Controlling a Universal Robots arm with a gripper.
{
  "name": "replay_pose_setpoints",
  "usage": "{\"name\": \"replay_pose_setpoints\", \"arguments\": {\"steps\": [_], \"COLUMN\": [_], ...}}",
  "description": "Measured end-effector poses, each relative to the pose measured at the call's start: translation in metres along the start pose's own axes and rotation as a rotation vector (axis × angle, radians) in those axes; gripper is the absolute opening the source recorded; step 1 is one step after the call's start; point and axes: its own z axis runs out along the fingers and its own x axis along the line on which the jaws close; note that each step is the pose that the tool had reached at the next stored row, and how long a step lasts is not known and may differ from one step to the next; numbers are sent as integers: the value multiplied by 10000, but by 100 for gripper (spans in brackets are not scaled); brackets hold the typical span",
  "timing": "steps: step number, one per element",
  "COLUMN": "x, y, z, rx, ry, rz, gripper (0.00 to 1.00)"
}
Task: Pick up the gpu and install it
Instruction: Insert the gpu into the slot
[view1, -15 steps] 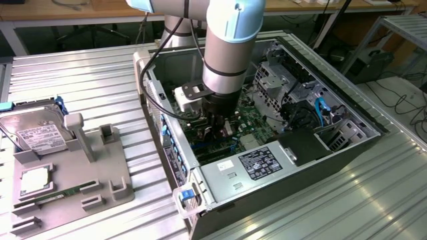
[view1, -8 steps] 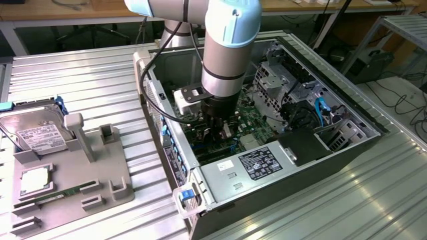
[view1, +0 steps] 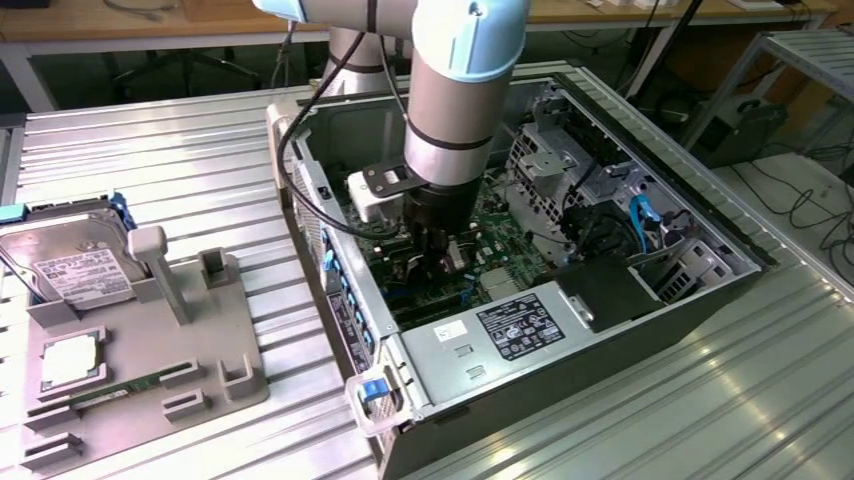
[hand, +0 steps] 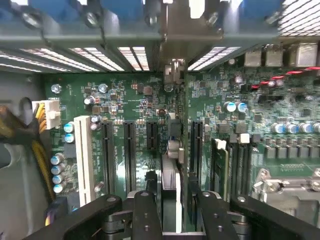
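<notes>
arm (view1: 447, 90): upright, coming straight down from above, wrist pointing down
gripper (view1: 445, 262): at the arm's lower end, its tip low and dark
fingers (hand: 145, 212): two black fingers, side by side, a narrow gap between them

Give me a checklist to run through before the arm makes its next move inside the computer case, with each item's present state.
1. gpu standing edge-on over the motherboard, in line with its slots: ok.
2. gpu's bracket end reaching the case's rear wall: ok.
3. gpu pressed fully down into its slot: cannot tell.
4. gripper centred over the gpu: ok.
5. Black slots beside the gpu empty: ok.
6. Yellow cables lying apart from the gpu: ok.
</notes>
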Motion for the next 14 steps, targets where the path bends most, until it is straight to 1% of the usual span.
{"name": "replay_pose_setpoints", "arguments": {"steps": [7,11,13,14], "x": [-3,-4,-4,-4], "y": [-20,-30,-30,-30], "z": [-332,-504,-508,-507], "rx": [9,10,12,14], "ry": [6,15,13,10], "rz": [-1,-1,-3,-4], "gripper": [35,35,35,34]}}
